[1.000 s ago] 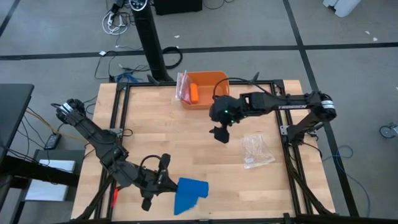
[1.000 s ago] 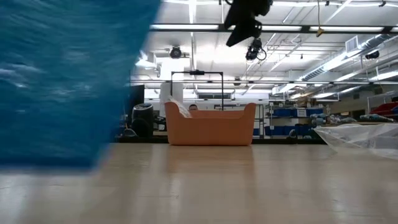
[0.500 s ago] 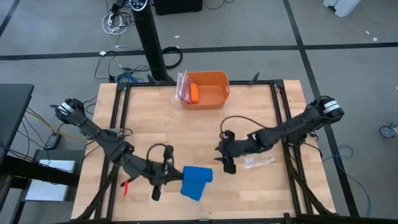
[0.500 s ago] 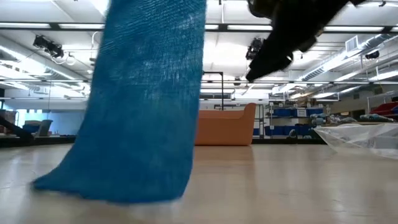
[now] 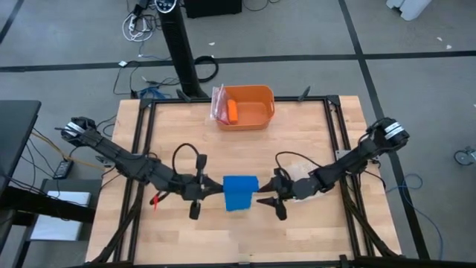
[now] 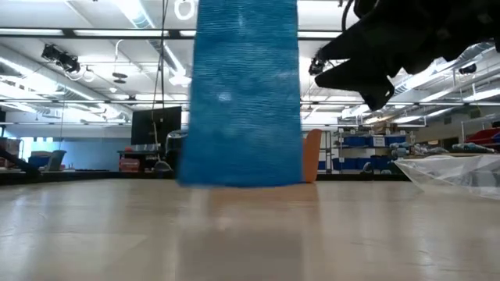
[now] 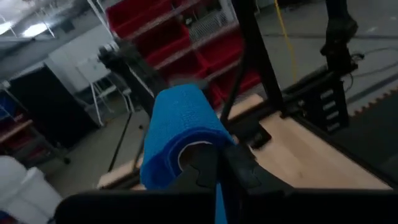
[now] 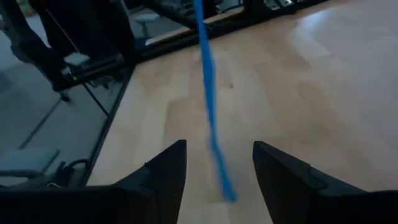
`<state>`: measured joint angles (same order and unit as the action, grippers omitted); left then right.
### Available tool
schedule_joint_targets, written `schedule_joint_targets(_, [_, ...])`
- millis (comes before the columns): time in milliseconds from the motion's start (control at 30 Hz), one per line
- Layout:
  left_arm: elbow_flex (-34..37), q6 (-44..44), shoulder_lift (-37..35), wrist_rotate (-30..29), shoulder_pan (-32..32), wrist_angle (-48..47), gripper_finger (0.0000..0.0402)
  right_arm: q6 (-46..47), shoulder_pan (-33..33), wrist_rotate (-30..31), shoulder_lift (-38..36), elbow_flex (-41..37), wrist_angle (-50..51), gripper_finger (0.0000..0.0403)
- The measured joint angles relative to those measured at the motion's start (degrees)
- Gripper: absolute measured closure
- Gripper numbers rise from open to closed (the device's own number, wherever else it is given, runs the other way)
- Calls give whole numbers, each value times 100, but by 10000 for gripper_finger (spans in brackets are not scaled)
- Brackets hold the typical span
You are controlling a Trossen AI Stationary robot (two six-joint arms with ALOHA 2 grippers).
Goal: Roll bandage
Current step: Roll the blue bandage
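Bandage (image 5: 240, 193) hangs as a blue cloth strip over the middle of the worktop (image 5: 186, 134), a bit toward the near edge. From above, the left tool (image 5: 202, 187) is clamped on the strip's left side. The right tool (image 5: 269, 199) is just beside the strip's right edge, with its two fingers apart. Behind them the wood is bare, with lots of room. An orange bin (image 5: 247, 108) sits at the far edge, well apart from both arms. A clear plastic bag (image 5: 297, 173) lies by the right arm.

From the low camera, the bandage (image 6: 242, 94) hangs straight down like a wide blue band. Its bottom edge is just above the wood. The right tool (image 6: 367, 66) shows dark, up high beside the strip. The clear bag (image 6: 453, 170) is far off to the side.

From the left wrist, the left tool (image 7: 214, 168) is shut tight on the bandage (image 7: 177, 134), which curls over the fingers.

From the right wrist, the fingers (image 8: 165, 171) stand wide apart. The bandage (image 8: 208, 106) shows edge-on as a thin blue line, and its low end hangs between them. I cannot tell if it touches them. Bare wood lies all around.
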<state>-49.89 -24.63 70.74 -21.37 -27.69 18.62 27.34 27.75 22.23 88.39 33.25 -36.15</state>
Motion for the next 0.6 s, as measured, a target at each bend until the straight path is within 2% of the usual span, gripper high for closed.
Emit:
schedule_joint_targets(233, [-2,-252,-9,431,110,432,394,-237,24,281,346,53,-483,205])
schedule_joint_targets(600, [-2,-680,-20,431,116,903,394,-527,-159,327,349,49,-797,202])
